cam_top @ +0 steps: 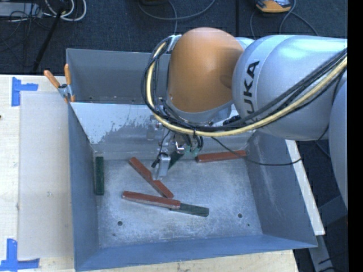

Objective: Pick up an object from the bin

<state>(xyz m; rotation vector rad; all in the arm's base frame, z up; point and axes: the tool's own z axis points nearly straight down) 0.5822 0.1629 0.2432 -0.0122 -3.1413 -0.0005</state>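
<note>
Hanging low under the arm's wrist, the pincer point(163, 166) is down near the floor of the grey bin point(238, 192), a little behind the middle. From this view it is not possible to say if it is released or clenched, and nothing can be seen grasped in it.

Its tip stands over a slanted red-brown stick point(140, 169), about at the middle of that stick. This stick lies flat and runs from the upper left down to the lower right. If the tip touches it, I am not able to see.

Just below, touching the lower end of the slanted stick or very near it, a longer red-brown stick point(148, 199) lies almost level. At its right end lies a short dark green piece point(195, 211).

To the right of the pincer, another red-brown stick point(222, 156) lies level near the back wall. Well apart at the left, a dark green stick point(99, 175) lies along the left wall.

Above the pincer is the round orange cover point(201, 67) of the wrist, and the silver arm point(295, 84) comes in from the right.
</note>
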